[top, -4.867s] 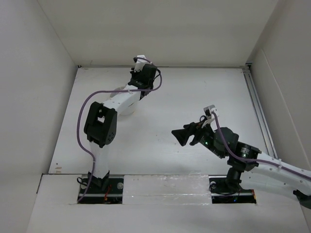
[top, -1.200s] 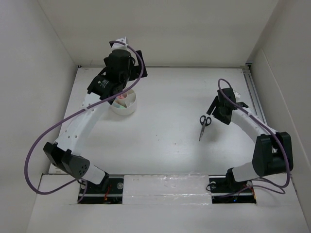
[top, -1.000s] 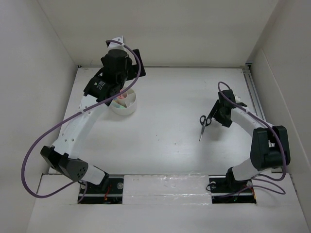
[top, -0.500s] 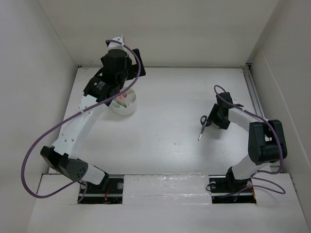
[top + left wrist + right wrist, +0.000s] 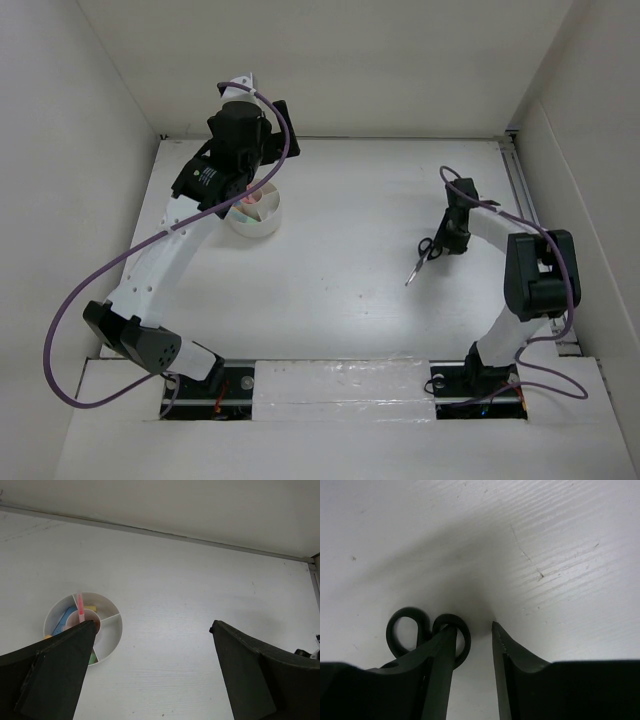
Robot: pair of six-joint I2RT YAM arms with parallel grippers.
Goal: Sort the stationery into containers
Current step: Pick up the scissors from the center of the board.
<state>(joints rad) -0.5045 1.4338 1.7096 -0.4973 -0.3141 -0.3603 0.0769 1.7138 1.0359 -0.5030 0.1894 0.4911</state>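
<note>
The divided white cup stands on the white table, and I describe every place from it.

The left gripper hangs above the cup, a little toward its right side. Its jaws are spread wide and there is nothing between them.

Inside the cup, a thin pink pen stands upright in the round middle compartment. A blue piece lies in an outer compartment on the left. A small yellow item lies in the far compartment, just beside the pen. Something green shows in the near compartment, half hidden behind one left finger. The compartment on the cup's right side shows only its white floor.

The black-handled scissors lie flat on the table, well apart from the cup, far to its right. The handle rings are at the far end and the closed blades point toward the near edge.

The right gripper is low over the table at those handle rings. Its jaws are partly apart, with one side of a handle ring between them. One fingertip overlaps the ring nearest to it. I cannot tell whether it touches.
</note>
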